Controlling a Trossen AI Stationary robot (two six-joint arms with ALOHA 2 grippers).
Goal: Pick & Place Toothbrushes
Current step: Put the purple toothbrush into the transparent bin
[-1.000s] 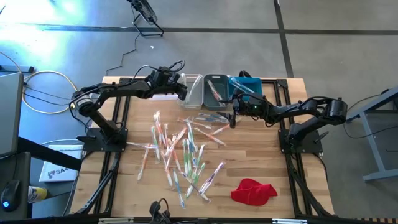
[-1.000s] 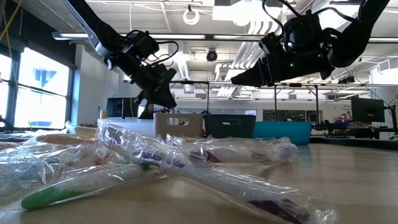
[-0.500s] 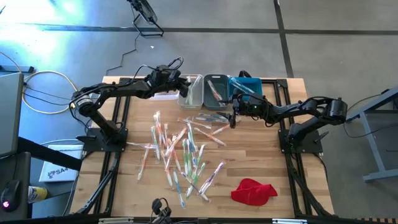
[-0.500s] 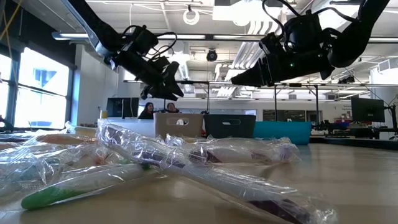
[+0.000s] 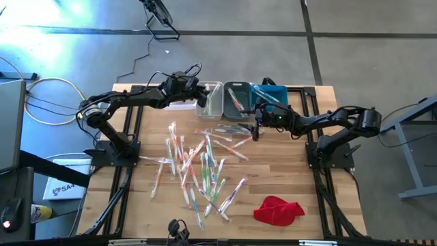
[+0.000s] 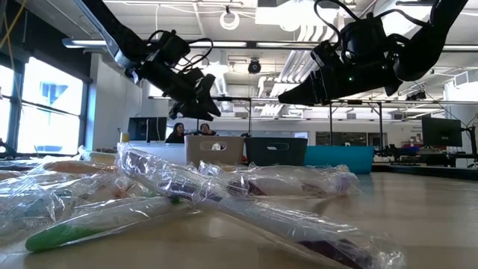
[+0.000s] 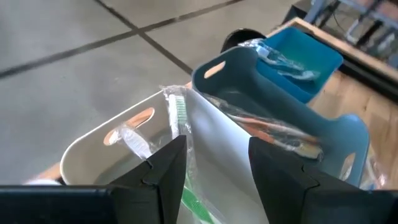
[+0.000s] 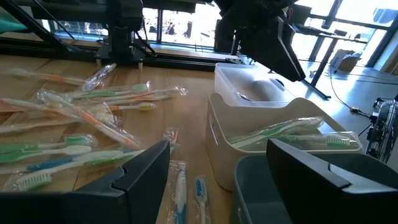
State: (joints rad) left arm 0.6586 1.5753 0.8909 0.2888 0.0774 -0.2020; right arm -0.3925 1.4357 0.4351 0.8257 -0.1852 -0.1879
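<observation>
My left gripper point(image 5: 199, 96) has swung over the beige bin point(image 5: 212, 102), jaws now partly open; right gripper point(image 5: 255, 128) hangs wide above the toothbrushes point(image 5: 198, 167), upper centre.

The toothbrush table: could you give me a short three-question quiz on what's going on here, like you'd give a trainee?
1. True or false: the left tool is over the beige bin.
2. What colour is the cloth on the table?
A. blue
B. red
C. green
3. Fill in: the green-handled toothbrush lies in the ____ bin.

Key:
1. True; the left tool, open, hangs above that bin.
2. B
3. beige; the right tool, also open, hangs empty over the toothbrushes on the table.
</observation>
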